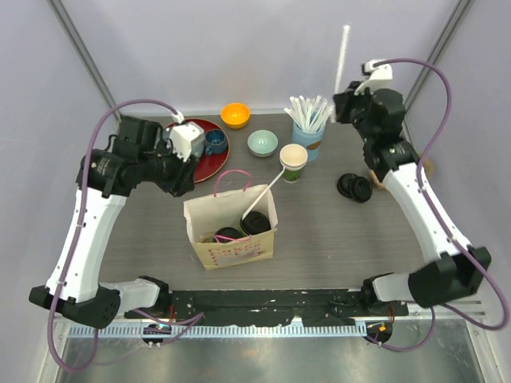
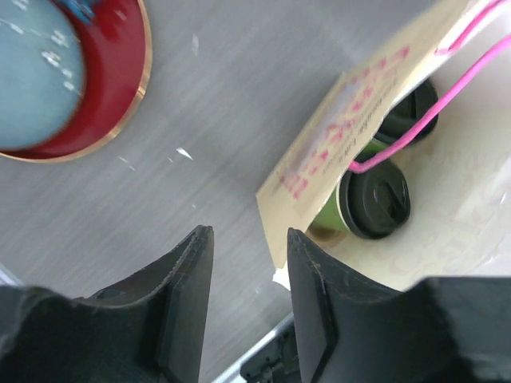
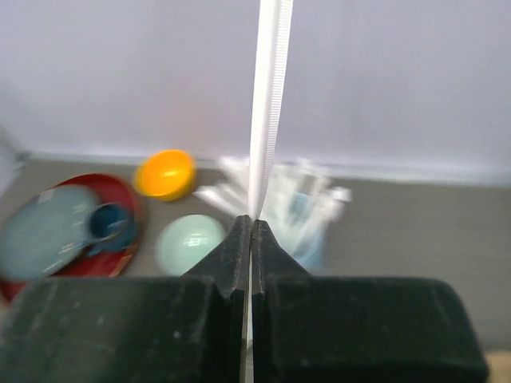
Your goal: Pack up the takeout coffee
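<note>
A paper bag [image 1: 231, 239] with pink handles stands open at the table's middle. Two green paper cups with black lids [image 1: 229, 234] [image 1: 255, 222] stand inside it; they also show in the left wrist view [image 2: 374, 199] [image 2: 411, 108]. A white straw [image 1: 267, 191] leans out of the bag. A third green cup [image 1: 293, 162], open and lidless, stands behind the bag. My left gripper [image 2: 249, 239] is open and empty, above the table left of the bag. My right gripper [image 3: 251, 225] is shut on a white wrapped straw [image 3: 267, 104], raised above the light-blue cup of straws [image 1: 307, 128].
A red plate [image 1: 214, 163] with a dark blue mug [image 1: 214, 141] sits at the back left. An orange bowl [image 1: 235, 115] and a pale green bowl [image 1: 262, 143] stand behind the bag. Loose black lids [image 1: 354, 187] lie at the right.
</note>
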{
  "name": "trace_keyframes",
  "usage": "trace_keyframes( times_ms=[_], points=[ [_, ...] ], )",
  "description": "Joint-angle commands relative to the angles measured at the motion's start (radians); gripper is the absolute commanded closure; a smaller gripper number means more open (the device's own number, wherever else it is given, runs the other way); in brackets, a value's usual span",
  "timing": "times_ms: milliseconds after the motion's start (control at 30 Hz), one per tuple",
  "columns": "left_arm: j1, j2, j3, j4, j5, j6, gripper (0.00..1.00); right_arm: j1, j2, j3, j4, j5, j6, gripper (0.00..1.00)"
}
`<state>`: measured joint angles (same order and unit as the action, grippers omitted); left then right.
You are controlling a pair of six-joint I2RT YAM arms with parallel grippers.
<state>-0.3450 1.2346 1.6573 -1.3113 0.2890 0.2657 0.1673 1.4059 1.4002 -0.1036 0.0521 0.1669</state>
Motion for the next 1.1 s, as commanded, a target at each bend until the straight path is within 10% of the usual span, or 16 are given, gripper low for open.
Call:
trace_keyframes(
  times_ms=[0, 300, 500, 767, 867, 1067],
  points=[
    [-0.002, -0.023, 0.198, 0.084, -0.059, -0.091, 0.52, 0.199, -0.215, -0.050, 0.162, -0.165, -0.126, 0.99],
    [0.001, -0.040, 0.469, 0.165, 0.358, -0.259, 0.22, 0.578, -0.383, -0.260, 0.427, -0.345, -0.118, 0.99],
    [0.017, -0.040, 0.464, 0.257, 0.383, -0.385, 0.03, 0.785, -0.292, -0.277, 0.515, -0.351, -0.199, 0.99],
    [0.018, -0.038, 0.444, 0.300, 0.279, -0.431, 0.00, 0.837, -0.173, -0.224, 0.536, -0.409, -0.170, 0.99],
    [0.017, -0.034, 0.430, 0.303, 0.182, -0.431, 0.09, 0.842, -0.171, -0.231, 0.553, -0.419, -0.170, 0.99],
    [0.018, -0.027, 0.417, 0.319, 0.233, -0.442, 0.71, 0.844, -0.156, -0.233, 0.532, -0.428, -0.170, 0.99]
  ],
)
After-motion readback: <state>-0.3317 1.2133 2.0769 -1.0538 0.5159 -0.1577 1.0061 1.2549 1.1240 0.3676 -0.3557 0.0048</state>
